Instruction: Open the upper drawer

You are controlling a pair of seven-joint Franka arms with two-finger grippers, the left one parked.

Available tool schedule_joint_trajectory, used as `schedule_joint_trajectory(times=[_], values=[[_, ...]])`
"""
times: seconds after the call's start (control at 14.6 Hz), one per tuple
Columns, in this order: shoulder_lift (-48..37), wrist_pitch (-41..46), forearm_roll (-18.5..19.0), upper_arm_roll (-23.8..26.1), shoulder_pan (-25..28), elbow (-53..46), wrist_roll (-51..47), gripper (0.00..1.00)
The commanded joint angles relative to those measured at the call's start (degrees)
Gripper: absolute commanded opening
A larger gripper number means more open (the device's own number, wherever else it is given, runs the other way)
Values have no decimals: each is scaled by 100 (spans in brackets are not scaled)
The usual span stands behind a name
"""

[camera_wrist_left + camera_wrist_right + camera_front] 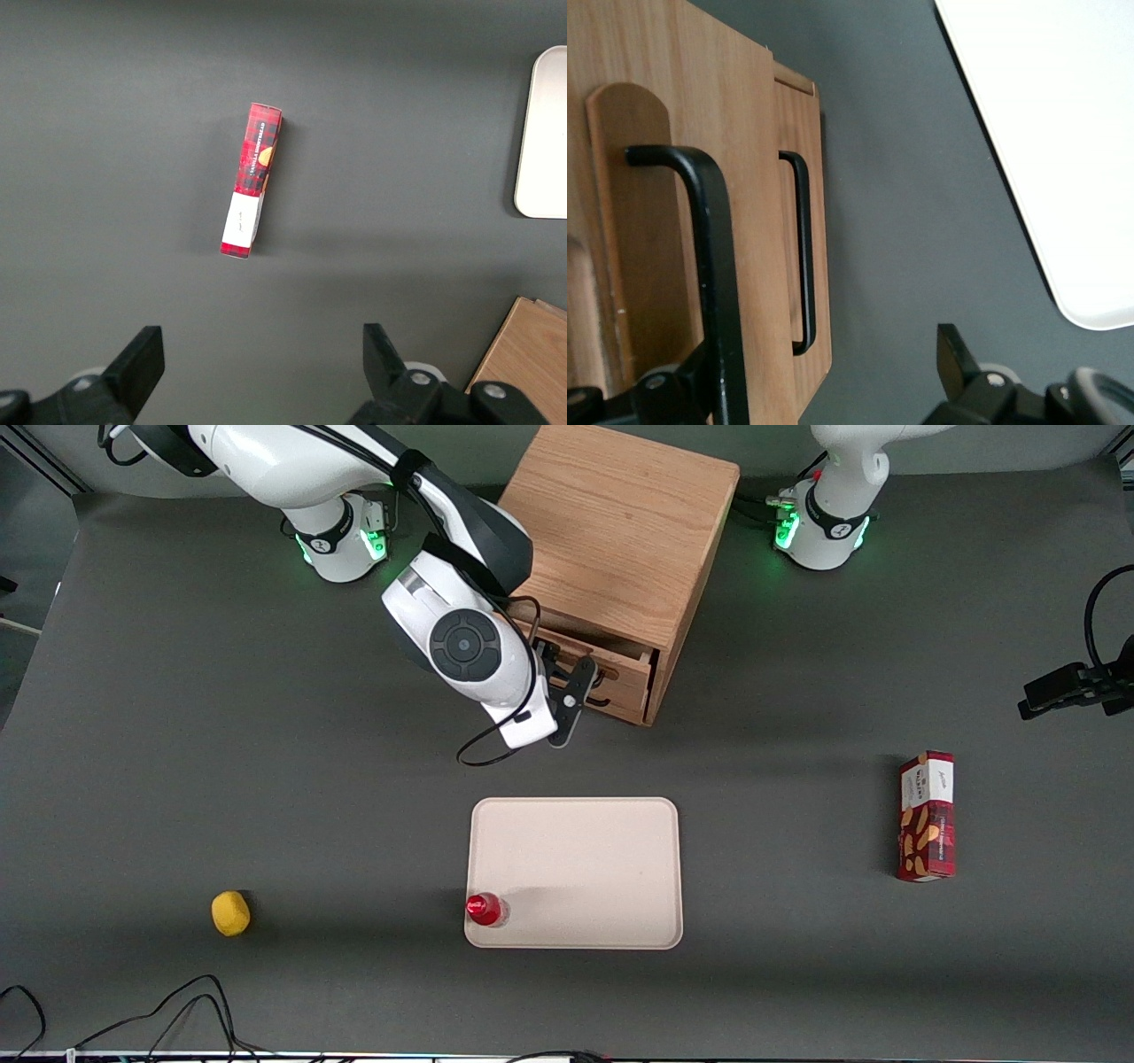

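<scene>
The right arm's tool (574, 707) hung directly in front of the oak cabinet (620, 531), its fingers spread apart, one finger (671, 391) close beside the long black handle (709, 266) of the upper drawer (611, 657), which stood pulled slightly out of the cabinet. The lower drawer (802, 221), below it, carried a shorter handle. On the dark surface (266, 779), nearer the front camera than the cabinet, lay a cream tray (576, 850) with a small red-capped bottle (485, 910) at its edge.
</scene>
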State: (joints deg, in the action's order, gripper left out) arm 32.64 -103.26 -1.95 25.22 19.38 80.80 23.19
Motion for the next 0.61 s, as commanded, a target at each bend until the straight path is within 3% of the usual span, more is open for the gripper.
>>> schedule_joint_trajectory(times=[0.0, 0.55], values=[[137, -176, 89, -61, -13, -213, 151, 100], [260, -212, 98, -439, -4, -477, 537, 100]])
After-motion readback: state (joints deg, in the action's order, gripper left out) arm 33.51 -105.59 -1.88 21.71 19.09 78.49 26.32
